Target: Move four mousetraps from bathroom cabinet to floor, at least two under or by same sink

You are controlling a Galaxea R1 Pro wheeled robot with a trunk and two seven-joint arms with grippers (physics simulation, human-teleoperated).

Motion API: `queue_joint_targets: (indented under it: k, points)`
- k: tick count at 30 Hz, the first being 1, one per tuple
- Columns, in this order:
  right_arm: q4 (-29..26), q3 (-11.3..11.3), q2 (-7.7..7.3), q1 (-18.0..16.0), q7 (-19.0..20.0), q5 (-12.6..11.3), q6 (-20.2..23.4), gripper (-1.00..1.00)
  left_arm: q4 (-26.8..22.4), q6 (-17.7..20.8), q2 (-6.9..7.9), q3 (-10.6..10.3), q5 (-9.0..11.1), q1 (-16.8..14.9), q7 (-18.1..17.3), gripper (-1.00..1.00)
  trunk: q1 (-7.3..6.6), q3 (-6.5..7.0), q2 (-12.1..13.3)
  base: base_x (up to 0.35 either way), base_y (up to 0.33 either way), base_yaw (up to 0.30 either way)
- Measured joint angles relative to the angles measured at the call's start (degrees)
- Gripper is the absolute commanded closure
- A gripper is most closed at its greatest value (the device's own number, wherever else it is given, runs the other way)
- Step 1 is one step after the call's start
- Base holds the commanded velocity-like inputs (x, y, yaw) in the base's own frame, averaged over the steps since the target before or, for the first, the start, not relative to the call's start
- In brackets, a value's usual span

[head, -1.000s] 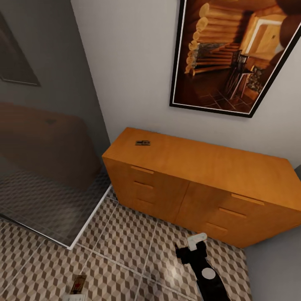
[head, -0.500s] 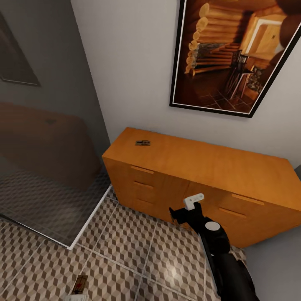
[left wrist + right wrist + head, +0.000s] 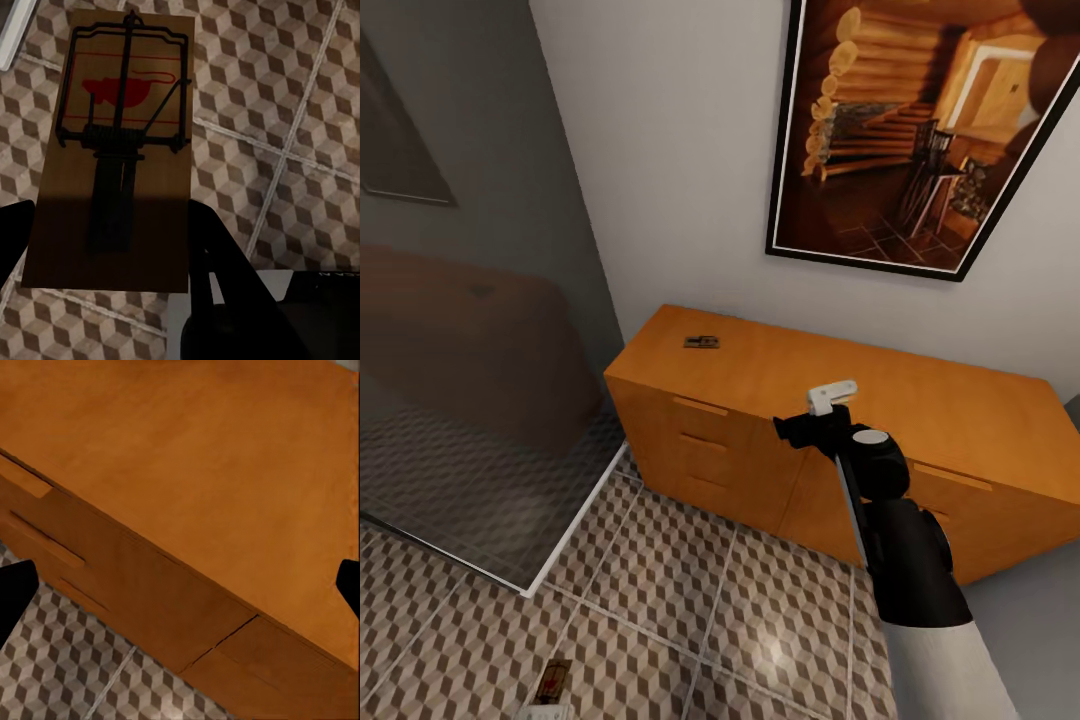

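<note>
The right claw (image 3: 812, 418), on a black arm, is raised in front of the cabinet (image 3: 880, 400), its fingers spread wide with nothing between them — the wrist view looks down on the bare orange-brown top and drawer fronts. One mousetrap (image 3: 701, 342) lies on that surface near its far left corner, well apart from the claw. The left claw (image 3: 112, 247) pinches a second mousetrap (image 3: 124, 142) just above the bathroom floor (image 3: 660, 610). The step in hand looks like fetching the trap on top — next, the right claw must travel left and descend over it.
</note>
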Motion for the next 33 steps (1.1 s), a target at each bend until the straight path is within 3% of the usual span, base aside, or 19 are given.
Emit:
queue_joint_targets:
  k: [11,17,22,27,33]
  points:
    - [0.9,0.0,0.08,-16.2,0.1,-0.1,4.7,-1.00,0.0,0.0,-0.04,0.0,0.0,0.0,0.0,1.00,0.00,0.00,0.0,0.000,0.000,0.000]
    - [2.0,0.0,0.16,-19.1,0.1,-0.1,4.9,-1.00,0.0,0.0,-0.04,0.0,0.0,0.0,0.0,1.00,0.00,0.00,0.0,0.000,0.000,0.000]
    - [6.2,0.0,0.13,-22.2,0.7,-0.2,4.8,-1.00,0.0,0.0,-0.04,0.0,0.0,0.0,0.0,1.00,0.00,0.00,0.0,0.000,0.000,0.000]
    - [12.7,0.0,-0.09,-24.6,7.1,-0.2,4.7,-1.00,0.0,0.0,-0.04,0.0,0.0,0.0,0.0,1.00,0.00,0.00,0.0,0.000,0.000,0.000]
    - [19.2,-0.1,-3.46,-25.6,19.5,-0.1,1.8,-1.00,0.0,0.0,0.02,0.1,0.0,0.0,0.0,1.00,0.00,0.00,0.0,0.000,0.000,0.000]
